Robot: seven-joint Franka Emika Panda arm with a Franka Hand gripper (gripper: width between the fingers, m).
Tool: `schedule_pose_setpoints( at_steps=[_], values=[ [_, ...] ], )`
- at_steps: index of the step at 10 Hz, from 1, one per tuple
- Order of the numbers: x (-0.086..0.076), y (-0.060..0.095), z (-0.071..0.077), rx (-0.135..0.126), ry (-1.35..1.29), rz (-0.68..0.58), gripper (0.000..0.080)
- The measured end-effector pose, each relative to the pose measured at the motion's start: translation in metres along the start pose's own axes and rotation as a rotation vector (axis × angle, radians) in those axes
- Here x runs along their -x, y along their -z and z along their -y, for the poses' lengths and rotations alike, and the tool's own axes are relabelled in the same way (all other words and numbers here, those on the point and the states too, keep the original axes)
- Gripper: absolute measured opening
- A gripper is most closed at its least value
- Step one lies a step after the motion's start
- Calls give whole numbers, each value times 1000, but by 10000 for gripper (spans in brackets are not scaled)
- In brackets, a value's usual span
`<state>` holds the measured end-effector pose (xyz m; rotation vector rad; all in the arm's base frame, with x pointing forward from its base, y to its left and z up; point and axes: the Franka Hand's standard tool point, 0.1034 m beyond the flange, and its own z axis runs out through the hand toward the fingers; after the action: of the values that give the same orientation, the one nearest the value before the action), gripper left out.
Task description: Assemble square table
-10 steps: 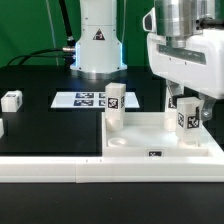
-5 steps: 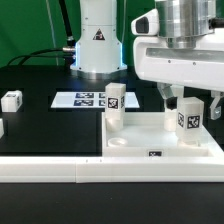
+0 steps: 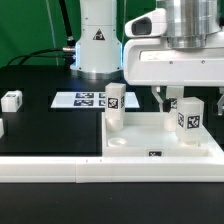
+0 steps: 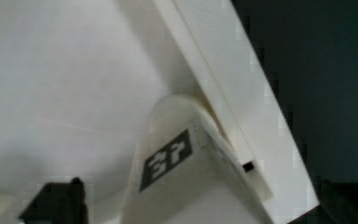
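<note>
The white square table slab lies at the exterior view's right. One white tagged leg stands upright at its far left corner. A second leg stands upright near the far right corner. My gripper hangs just above this second leg, jaws open, with one finger on each side of it. In the wrist view the same leg rises from beside the slab's raised rim, between my dark fingertips. A gap shows between that finger and the leg.
A loose leg lies at the exterior view's left, and another is cut by the edge. The marker board lies behind the slab. A long white rail runs along the front. The robot base stands at the back.
The gripper body has turned in place over the right leg. The leg has stayed upright in place.
</note>
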<state>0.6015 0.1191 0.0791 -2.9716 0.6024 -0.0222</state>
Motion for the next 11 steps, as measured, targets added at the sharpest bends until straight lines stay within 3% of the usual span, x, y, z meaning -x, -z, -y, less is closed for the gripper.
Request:
schedule_pose_setpoints(
  at_steps=[3, 7, 8, 9, 11],
  values=[
    [-1, 0, 0, 22, 234, -7, 650],
    [-2, 0, -1, 24, 421, -10, 650],
    [-2, 0, -1, 24, 420, -10, 520],
    [-2, 0, -1, 24, 420, -10, 520],
    [-2, 1, -2, 24, 419, -10, 289]
  ],
)
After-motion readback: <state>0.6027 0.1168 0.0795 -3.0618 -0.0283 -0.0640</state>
